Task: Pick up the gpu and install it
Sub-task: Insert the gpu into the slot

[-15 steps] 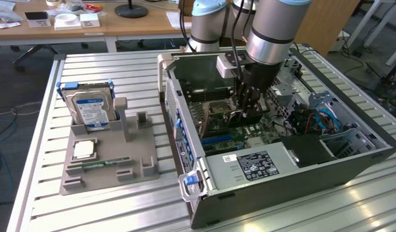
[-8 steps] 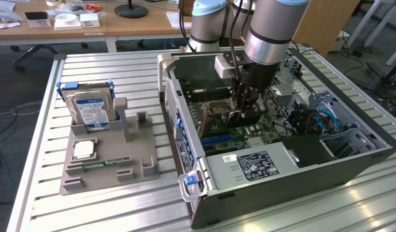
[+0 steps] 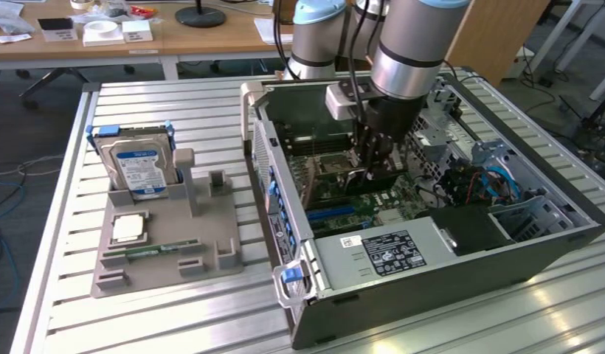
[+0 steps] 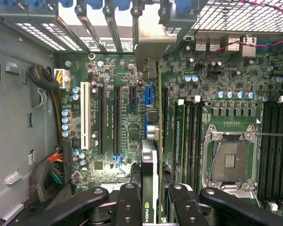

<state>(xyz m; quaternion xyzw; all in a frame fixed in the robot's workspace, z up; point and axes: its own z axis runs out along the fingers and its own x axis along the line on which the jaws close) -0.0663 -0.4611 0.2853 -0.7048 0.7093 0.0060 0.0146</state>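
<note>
- Black fingers of the gripper are clamping the gpu edge-on between them.
- That card is hanging over the green motherboard, among its long slots; I cannot tell whether it is touching one.
- Gripper and card are reaching down inside the open computer case.
- Off to the exterior view's left, a hard drive is standing upright in a grey holder on the slatted table.
</note>
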